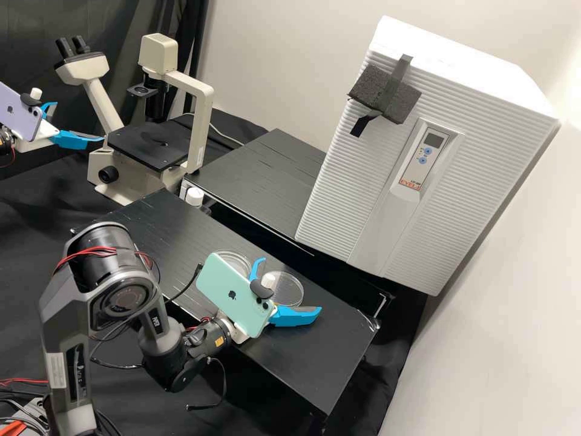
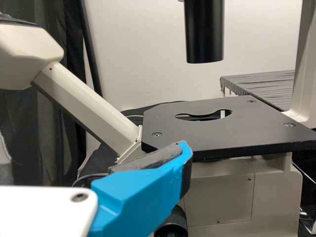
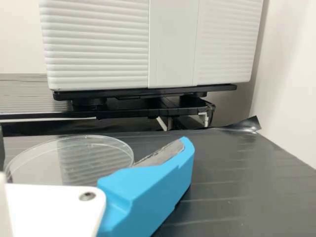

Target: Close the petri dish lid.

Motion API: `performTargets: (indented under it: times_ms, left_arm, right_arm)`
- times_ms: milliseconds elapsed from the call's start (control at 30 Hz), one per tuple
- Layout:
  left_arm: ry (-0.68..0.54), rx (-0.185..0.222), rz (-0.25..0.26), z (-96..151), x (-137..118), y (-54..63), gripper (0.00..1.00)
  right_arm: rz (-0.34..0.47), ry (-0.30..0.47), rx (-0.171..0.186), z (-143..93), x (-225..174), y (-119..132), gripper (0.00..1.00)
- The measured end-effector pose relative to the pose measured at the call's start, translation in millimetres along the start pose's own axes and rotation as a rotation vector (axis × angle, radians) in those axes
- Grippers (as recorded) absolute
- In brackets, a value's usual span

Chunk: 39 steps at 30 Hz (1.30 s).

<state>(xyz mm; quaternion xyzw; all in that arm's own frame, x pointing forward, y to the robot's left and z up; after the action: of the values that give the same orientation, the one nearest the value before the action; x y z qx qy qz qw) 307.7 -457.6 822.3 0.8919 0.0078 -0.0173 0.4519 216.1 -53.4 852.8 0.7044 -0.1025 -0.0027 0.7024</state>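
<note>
A clear round petri dish part (image 1: 289, 292) lies flat on the black bench (image 1: 339, 363), just below the middle of the high view. A second clear dish part (image 1: 239, 260) lies just beside it, toward the upper left, partly behind a pale green phone (image 1: 233, 295). Which one is the lid, I cannot tell.

The right gripper (image 1: 292, 284) is spread wide around the first part, one blue finger on each side; it has hold of nothing, and whether either finger touches the rim cannot be told. The step in hand looks to be taking up this part, probably the lid. To do it well, centre the rim between the pads, keep them low but clear of the bench, and close evenly and lightly: thin, smooth plastic may slip, tilt or flex. Then a small, level lift should clear the neighbouring part's wall before the two are lined up, and a slow, flat lowering should keep the lid from catching on one edge.

Farther out, a white ridged cabinet (image 1: 339, 200) stands at the upper right and a microscope (image 1: 201, 121) at the upper left. Beside that, the left gripper (image 1: 79, 122) hangs open and empty.
</note>
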Motion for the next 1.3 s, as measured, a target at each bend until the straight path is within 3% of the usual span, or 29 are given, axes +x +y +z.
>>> performTargets:
  times_ms: [300, 333, 1300]
  left_arm:
    - [0.000, 0.000, 0.000, 0.0, 0.0, 0.0, 1.00]
    - [0.000, 0.000, 0.000, 0.0, 0.0, 0.0, 1.00]
    - [0.000, 0.000, 0.000, 0.0, 0.0, 0.0, 1.00]
  right_arm:
    - [-0.001, 0.002, -0.016, 1.2, -0.2, -2.1, 1.00]
    - [-0.001, 0.002, -0.016, 1.2, -0.2, -2.1, 0.00]
    - [0.005, 0.010, -0.013, 3.0, 4.7, -4.1, 0.00]
